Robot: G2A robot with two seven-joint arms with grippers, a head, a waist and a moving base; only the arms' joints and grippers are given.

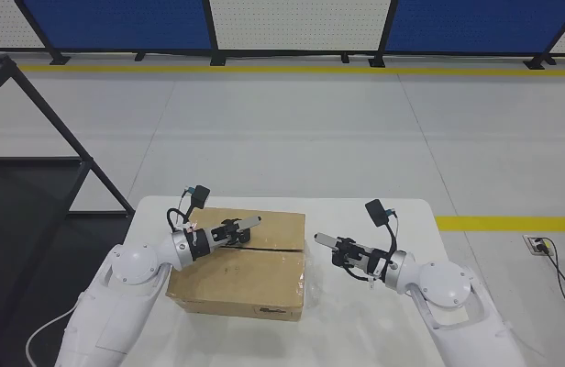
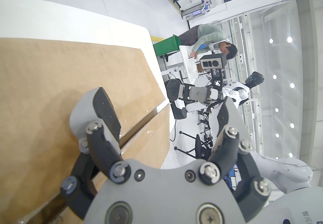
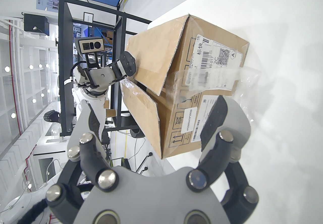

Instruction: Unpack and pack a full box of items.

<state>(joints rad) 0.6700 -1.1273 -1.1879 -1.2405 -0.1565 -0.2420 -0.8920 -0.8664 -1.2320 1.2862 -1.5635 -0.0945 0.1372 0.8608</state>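
Two end effectors, both spread open and empty, bracket the closed box on the counter: the left end effector sits nearer, over the lengthwise top seam, while the right end effector waits just off its end.

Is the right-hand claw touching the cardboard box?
Apart. In the top view a strip of white table shows between the right gripper and the cardboard box.

Rows of ceiling lamps give bright, even light, and the box casts only a faint shadow on the white table beside it. Clear tape on the box's end catches glare; straight lines behind the box bow in both wrist views.
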